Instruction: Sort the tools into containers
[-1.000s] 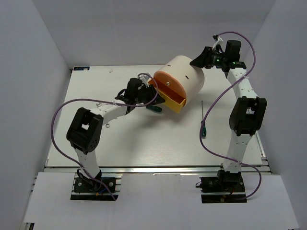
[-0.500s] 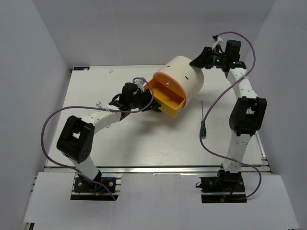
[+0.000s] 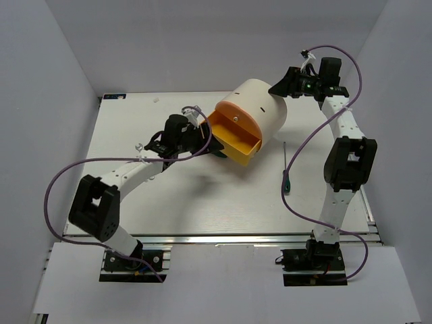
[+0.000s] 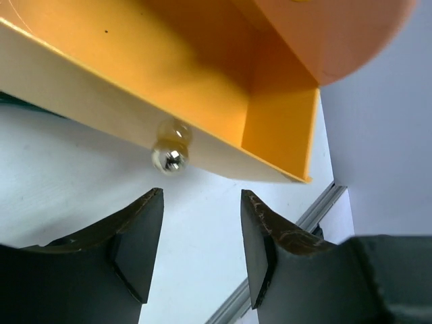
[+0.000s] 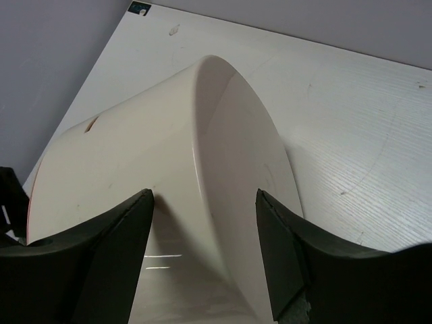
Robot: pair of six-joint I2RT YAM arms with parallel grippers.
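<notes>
Presently, my left gripper (image 4: pixel 201 202) stands with fingers spread just short of the knob (image 4: pixel 170 158) on the orange drawer (image 4: pixel 202 81), which is pulled out. My right gripper (image 5: pixel 202 197), fingers also spread, straddles the rear of the cream cabinet (image 5: pixel 169 155); contact not confirmed. One screwdriver (image 3: pixel 285 167) lies right of the cabinet. Step judged: drawer handling. Next, fetch that tool. White table (image 3: pixel 202 202), plain pale walls (image 3: pixel 202 47).
</notes>
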